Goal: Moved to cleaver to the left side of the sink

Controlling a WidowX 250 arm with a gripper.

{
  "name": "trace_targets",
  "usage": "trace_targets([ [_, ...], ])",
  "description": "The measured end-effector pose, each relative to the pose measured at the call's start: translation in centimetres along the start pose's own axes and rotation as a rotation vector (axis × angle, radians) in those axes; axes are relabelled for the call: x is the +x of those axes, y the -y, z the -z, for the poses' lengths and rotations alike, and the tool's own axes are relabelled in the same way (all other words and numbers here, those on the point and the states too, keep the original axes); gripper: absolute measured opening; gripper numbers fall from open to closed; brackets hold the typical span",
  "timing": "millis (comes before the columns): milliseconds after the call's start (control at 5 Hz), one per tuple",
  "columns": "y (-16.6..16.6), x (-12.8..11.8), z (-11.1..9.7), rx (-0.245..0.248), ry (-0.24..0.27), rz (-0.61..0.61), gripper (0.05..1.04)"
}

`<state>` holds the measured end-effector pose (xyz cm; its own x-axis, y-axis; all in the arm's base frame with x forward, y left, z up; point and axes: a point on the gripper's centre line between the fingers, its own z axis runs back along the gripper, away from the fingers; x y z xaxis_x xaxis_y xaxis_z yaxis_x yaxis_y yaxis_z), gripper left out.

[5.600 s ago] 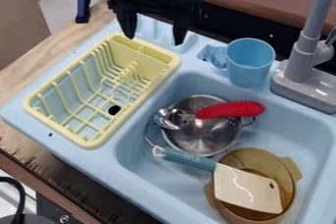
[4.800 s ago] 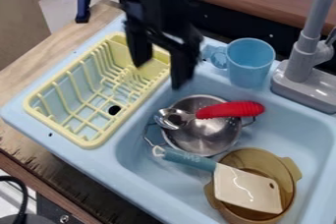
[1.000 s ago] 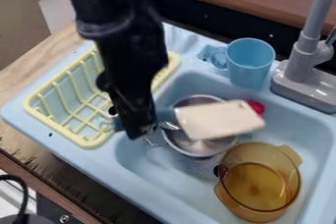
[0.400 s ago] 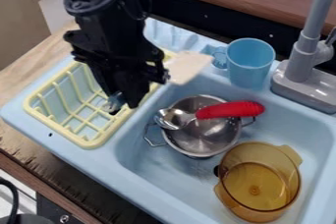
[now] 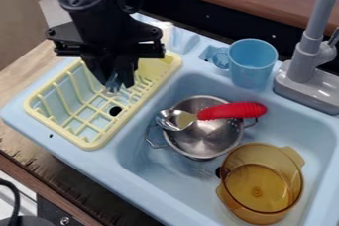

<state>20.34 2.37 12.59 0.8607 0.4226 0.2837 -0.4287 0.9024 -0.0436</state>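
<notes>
Over the back half of the yellow dish rack (image 5: 99, 143), on the left side of the sink unit, hangs the gripper (image 5: 116, 82). It is shut on the blue-grey handle of the cleaver (image 5: 114, 85), whose end pokes out between the fingertips. The gripper and arm cover most of the cleaver; a pale part of its blade shows behind them, towards the back edge. The sink basin (image 5: 142, 163) lies to the right of the rack. Whether the cleaver touches the rack cannot be told.
In the basin are a metal pot (image 5: 202, 143) holding a red-handled utensil (image 5: 232, 111) and an amber pot (image 5: 261, 185). A blue cup (image 5: 252, 64) and the grey faucet (image 5: 306, 66) stand along the back rim.
The cleaver has left the amber pot, held by the gripper, and moved left over the rack. Most recently the gripper turned, swinging the blade from its right to behind it.
</notes>
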Motion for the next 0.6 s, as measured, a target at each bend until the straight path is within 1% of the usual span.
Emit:
trace_targets([
  [200, 0.4, 0.5, 0.7, 0.038, 0.069, -0.094, 0.222],
  [400, 0.3, 0.8, 2.4, 0.111, 0.043, -0.175, 0.222],
  [600, 0.4, 1.8, 3.7, 0.142, 0.074, -0.242, 0.222],
])
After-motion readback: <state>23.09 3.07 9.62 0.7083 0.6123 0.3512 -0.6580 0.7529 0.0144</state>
